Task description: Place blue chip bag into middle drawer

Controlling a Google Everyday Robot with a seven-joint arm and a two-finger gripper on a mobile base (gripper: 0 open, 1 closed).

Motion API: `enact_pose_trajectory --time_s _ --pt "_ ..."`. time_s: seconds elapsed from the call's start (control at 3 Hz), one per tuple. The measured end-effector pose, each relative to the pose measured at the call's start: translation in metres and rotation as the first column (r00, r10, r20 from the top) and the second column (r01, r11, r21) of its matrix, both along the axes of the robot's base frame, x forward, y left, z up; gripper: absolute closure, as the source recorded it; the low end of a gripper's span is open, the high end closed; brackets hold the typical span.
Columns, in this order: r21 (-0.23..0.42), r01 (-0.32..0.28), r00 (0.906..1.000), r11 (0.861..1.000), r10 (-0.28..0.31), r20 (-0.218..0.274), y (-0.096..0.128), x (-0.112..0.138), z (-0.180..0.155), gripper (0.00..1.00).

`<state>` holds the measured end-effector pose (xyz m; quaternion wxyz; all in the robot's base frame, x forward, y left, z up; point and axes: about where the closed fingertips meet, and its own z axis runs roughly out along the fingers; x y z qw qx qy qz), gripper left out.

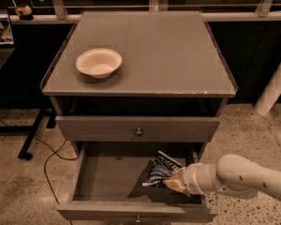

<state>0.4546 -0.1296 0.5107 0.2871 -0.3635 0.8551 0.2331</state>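
Cabinet [61, 109]: grey, seen from the front and above. Tabletop [178, 55] carries one white bowl [99, 63] on its left half, upright, with nothing visible inside it

Below the tabletop there is a dark open recess, then the upper drawer [98, 128], closed, with a small round knob [138, 131] at the centre of its front

Middle drawer [105, 184]: pulled well out toward the camera, interior open to view. Its front panel runs along the bottom edge of the view

Arm [246, 178]: white, enters from the lower right and reaches leftward over the drawer's right front corner. End effector [174, 182]: inside the open drawer's outline, right of centre, near the front panel

End effector state: clamped on the lower right end of the blue chip bag [160, 169]. The bag is held tilted, its far end raised toward the back of the drawer and its near end at the tan fingertips. White lettering and a pale crimped edge show on the dark-blue foil. The bag sits over the right half of the drawer interior and casts a dark shadow on the drawer bottom to its left. Whether its lower edge touches the drawer bottom cannot be told

Surroundings: speckled floor [253, 130]; a black cable [44, 165] trails across it to the left of the cabinet
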Motion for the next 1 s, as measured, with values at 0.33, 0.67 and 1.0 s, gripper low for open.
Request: enact_pose_trajectory --time_s 0.33,0.67,1.0 --pt "-0.011 -0.067 0.9975 0.998 0.066 -0.026 0.026 0.01 -0.018 1.0" --pt "-0.029 -0.091 0.9943 0.995 0.09 -0.058 0.038 0.017 -0.039 1.0" --pt "-0.05 -0.087 0.9927 0.995 0.082 -0.088 0.037 0.022 -0.057 1.0"
